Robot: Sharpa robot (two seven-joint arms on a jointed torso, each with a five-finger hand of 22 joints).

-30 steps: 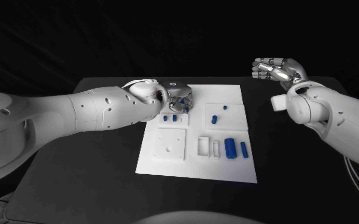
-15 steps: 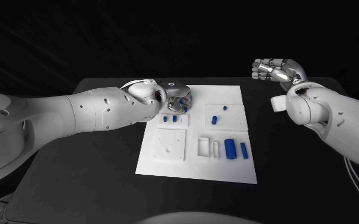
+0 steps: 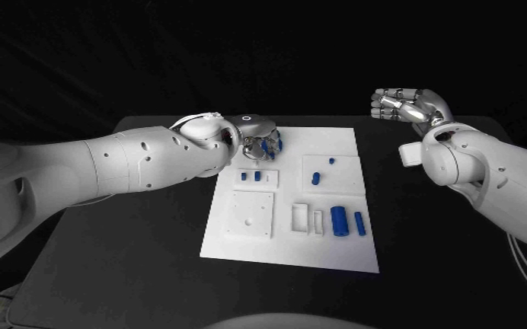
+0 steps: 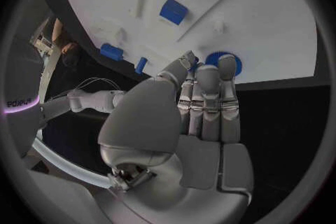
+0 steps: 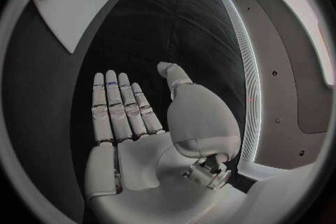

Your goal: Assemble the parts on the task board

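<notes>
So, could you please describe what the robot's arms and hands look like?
Both arms are smooth white shells with rounded joints. The left hand and right hand are silver metal with many segmented fingers. A thin cable runs beside the right arm's lower edge.

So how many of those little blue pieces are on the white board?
7. Two small blue blocks near the left hand, two pegs on the square plate, two cylinders nearest the robot, one round disc at the hand's fingers. Others may hide beneath it.
</notes>
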